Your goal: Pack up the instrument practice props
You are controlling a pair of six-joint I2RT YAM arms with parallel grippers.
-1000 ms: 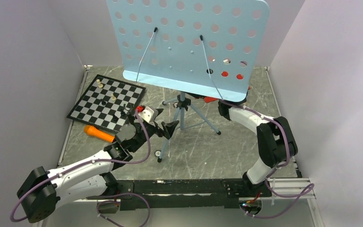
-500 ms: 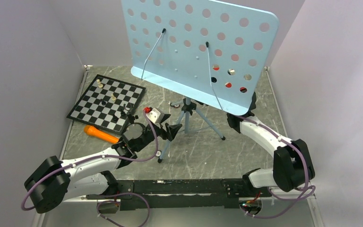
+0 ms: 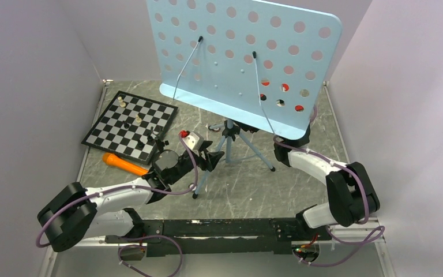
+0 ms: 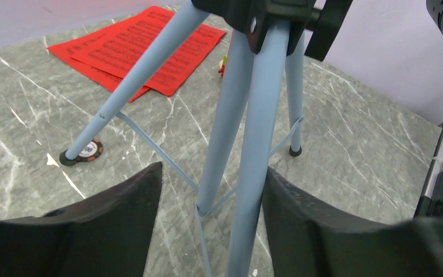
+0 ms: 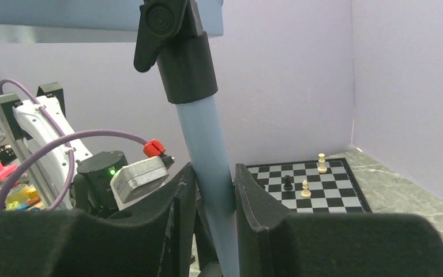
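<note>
Marble table [image 3: 300, 184], purple walls [image 3: 34, 86]. Lower left: mic [image 3: 121, 164] lying flat, apart. Centre: left gripper [image 4: 210, 184] nearest, jaws wide, straddling the legs [image 4: 132, 81] of the stand [image 3: 236, 52], not yet pinching. Stand upright, long axis vertical. Right: right gripper [image 5: 212, 173] clamped on pole [image 5: 207, 144].

Music stand's board shifted slightly toward frame right. Left hand [image 3: 210, 157] followed it, jaws narrowed around one leg. Right arm [image 3: 346, 190] elbow swung outward, lower right.
</note>
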